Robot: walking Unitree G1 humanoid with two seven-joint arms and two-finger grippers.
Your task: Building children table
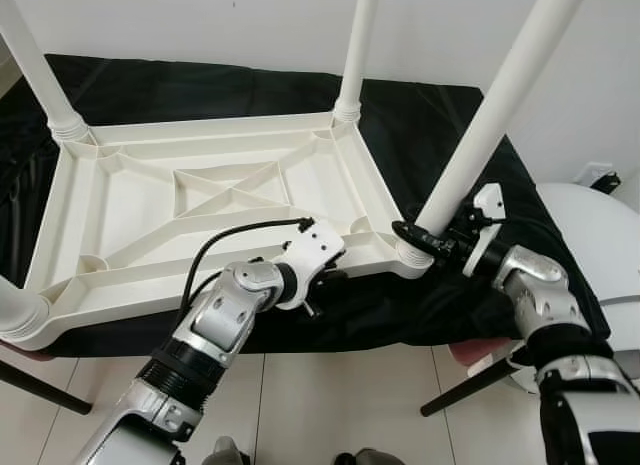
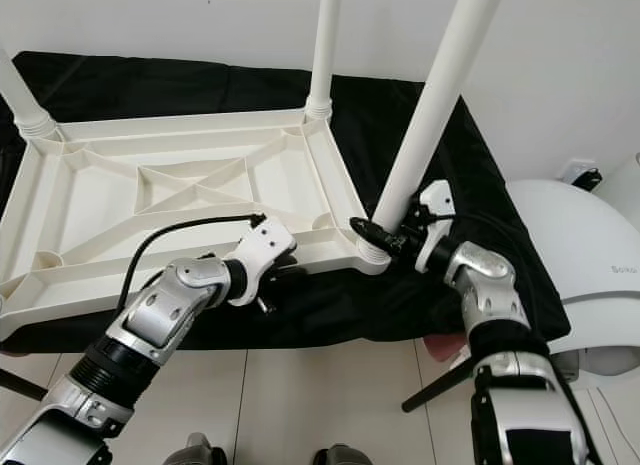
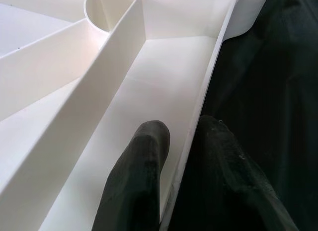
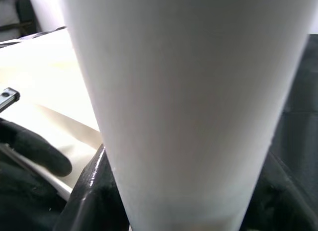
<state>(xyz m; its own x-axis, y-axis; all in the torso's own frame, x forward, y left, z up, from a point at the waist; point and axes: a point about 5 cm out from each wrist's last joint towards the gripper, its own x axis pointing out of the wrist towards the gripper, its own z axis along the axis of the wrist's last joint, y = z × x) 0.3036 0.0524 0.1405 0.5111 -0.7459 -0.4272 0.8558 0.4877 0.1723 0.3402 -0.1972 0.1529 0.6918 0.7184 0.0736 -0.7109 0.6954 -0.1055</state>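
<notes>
A white plastic tabletop [image 1: 200,200] lies upside down on a black cloth [image 1: 420,115]. My left gripper [image 1: 330,277] is shut on its near rim; in the left wrist view one finger [image 3: 141,166] sits inside the rim and the other outside. At the near right corner a white leg [image 1: 490,125] stands tilted in its socket. My right gripper [image 1: 415,235] is shut around that leg's base, which appears close up as a white leg [image 4: 189,92] in the right wrist view. Other legs stand at the far left [image 1: 35,70], far right [image 1: 358,50] and near left [image 1: 15,315] corners.
A white rounded appliance [image 1: 590,245] stands close on the right. Dark support legs [image 1: 470,390] slant out under the cloth-covered surface over a tiled floor [image 1: 330,405]. A white wall [image 1: 200,20] runs behind.
</notes>
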